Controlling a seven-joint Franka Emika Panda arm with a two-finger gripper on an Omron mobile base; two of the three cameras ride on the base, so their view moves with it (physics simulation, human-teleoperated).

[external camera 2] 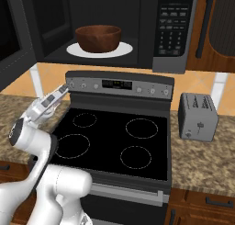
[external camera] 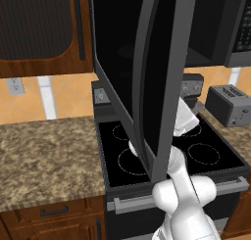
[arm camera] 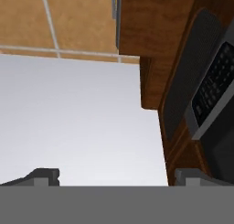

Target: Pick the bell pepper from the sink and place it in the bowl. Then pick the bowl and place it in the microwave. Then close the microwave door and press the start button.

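Microwave door (external camera: pixel 147 77) hangs wide open at the left, edge-on over the stove (external camera 2: pixel 114 146). Right of it, inside the microwave (external camera 2: pixel 114 26), the bowl (external camera 2: pixel 98 38) sits on the white turntable (external camera 2: pixel 73 49); what it holds can't be made out. Keypad writing is too small to read. The claw (external camera 2: pixel 64 88), below the bowl, is released, fingers (arm camera: pixel 45 176) spread. Toaster (external camera 2: pixel 197 116) stands on the desk (external camera 2: pixel 202 160), right of the microwave.

Microwave door (external camera: pixel 147 82) stands swung open, edge-on, above black cooktop (external camera: pixel 162 153). White arm (external camera: pixel 184 195) rises behind it. Grey toaster (external camera: pixel 229 104) on right table (external camera: pixel 235 136).
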